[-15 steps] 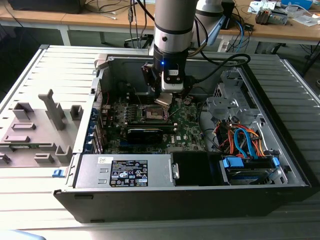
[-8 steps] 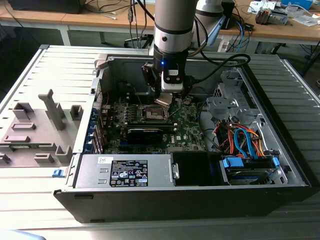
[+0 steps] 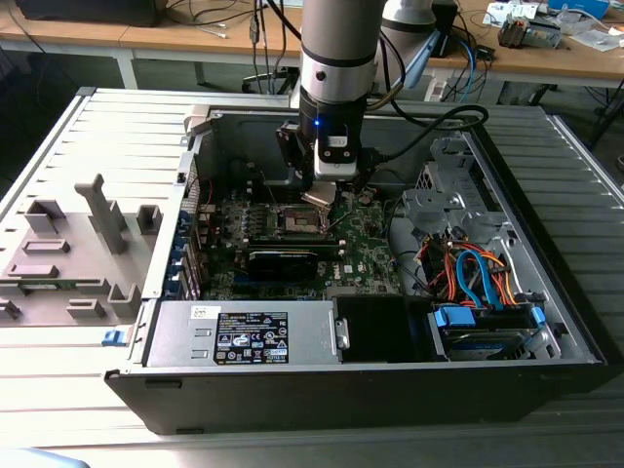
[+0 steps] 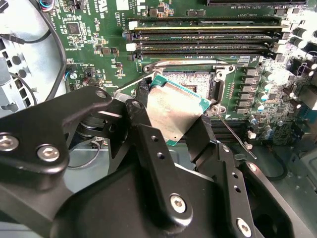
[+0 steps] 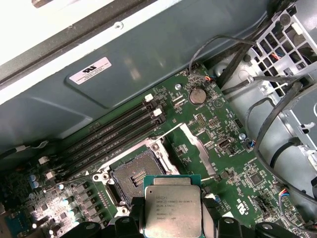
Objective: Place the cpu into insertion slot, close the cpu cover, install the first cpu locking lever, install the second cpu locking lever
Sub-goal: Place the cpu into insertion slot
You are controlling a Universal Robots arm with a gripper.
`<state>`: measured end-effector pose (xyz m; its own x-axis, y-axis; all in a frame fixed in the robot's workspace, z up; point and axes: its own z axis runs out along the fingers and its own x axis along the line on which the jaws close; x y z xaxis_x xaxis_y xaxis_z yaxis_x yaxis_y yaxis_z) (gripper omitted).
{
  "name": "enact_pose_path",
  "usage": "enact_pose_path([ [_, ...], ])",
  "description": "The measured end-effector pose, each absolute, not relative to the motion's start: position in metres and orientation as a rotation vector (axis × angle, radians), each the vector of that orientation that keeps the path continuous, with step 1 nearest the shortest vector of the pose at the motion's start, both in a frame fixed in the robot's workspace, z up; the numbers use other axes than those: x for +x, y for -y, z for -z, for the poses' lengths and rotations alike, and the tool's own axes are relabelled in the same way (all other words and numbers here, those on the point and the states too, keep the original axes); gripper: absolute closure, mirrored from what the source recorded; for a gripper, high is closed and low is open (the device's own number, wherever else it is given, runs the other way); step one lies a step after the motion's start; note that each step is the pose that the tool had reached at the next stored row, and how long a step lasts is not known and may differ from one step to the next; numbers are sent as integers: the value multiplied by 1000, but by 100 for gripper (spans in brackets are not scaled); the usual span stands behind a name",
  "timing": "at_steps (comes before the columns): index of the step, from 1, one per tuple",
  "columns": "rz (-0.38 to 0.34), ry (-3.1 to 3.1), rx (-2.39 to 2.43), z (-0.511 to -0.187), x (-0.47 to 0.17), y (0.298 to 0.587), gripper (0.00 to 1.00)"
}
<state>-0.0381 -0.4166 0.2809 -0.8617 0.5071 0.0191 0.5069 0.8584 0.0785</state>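
1. Got the gripper (image 3: 322,188) hanging down inside the open pc case (image 3: 507,375), jaws pinching the cpu (image 3: 319,196) by two opposite edges.
2. Same grab from the second wrist view: gripper (image 4: 171,124) with black fingers (image 4: 140,115) on either side of the cpu (image 4: 174,106), held tilted, gold contact underside facing this camera.
3. Seeing the cpu (image 5: 172,210) flat-on between the jaws in the first wrist view, not seated in anything.
4. Looking just past the jaw tips: insertion slot (image 5: 134,176) sitting bare, dark contact field on show. Also visible right under the chip's far edge (image 4: 193,79) and just below the jaws (image 3: 300,221).
5. Spotting the cpu cover (image 5: 197,145) swung open, off to one side of the slot and further out from the jaws.
6. Further out again, past the slot: four long memory slots (image 5: 106,141) on the green motherboard (image 5: 233,163).
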Motion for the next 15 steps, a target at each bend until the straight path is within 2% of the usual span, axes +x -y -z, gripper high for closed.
enact_pose_path([
  [15, -127, -3020, 845, -281, -38, 417, 45],
])
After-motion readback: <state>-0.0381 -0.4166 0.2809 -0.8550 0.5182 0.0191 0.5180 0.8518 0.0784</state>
